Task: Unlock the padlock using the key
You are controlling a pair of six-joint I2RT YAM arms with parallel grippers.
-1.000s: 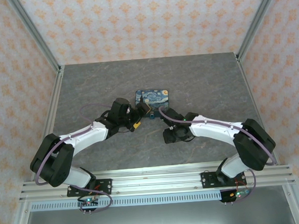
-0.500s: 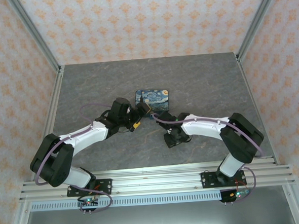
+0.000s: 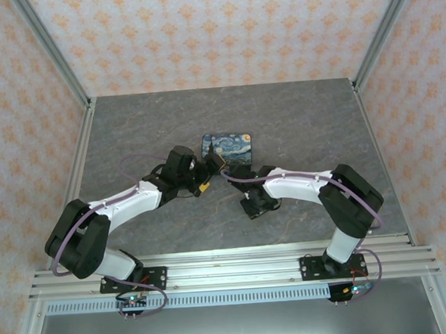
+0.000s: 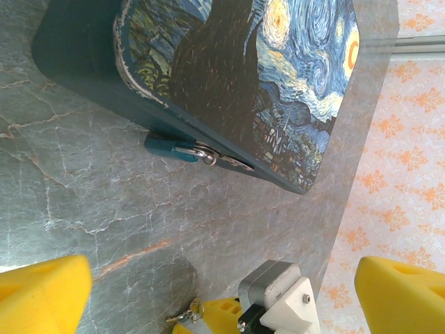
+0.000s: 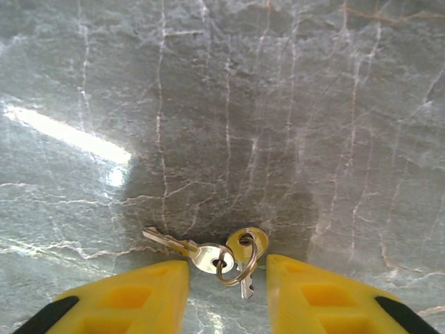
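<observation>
The teal padlock (image 4: 170, 148) hangs by its small metal shackle from the front edge of the Starry Night box (image 4: 243, 76), lying against the table. My left gripper (image 4: 222, 282) hovers just short of it, wide open and holding nothing. The key (image 5: 182, 246) lies flat on the table, joined by a ring to a second key (image 5: 245, 252). My right gripper (image 5: 228, 282) is down over them, with a yellow finger (image 5: 139, 292) on either side and small gaps left. In the left wrist view, the key (image 4: 184, 313) shows beside the right gripper's finger (image 4: 226, 313).
The box (image 3: 229, 145) sits mid-table, with the left gripper (image 3: 210, 173) at its near-left corner and the right gripper (image 3: 250, 208) a little nearer the arm bases. Metal frame posts and patterned walls bound the grey stone-look tabletop (image 3: 130, 127).
The right arm has folded in, and its gripper has shifted slightly toward the near edge and settled over the keys while its jaws narrowed. The left arm has not moved.
</observation>
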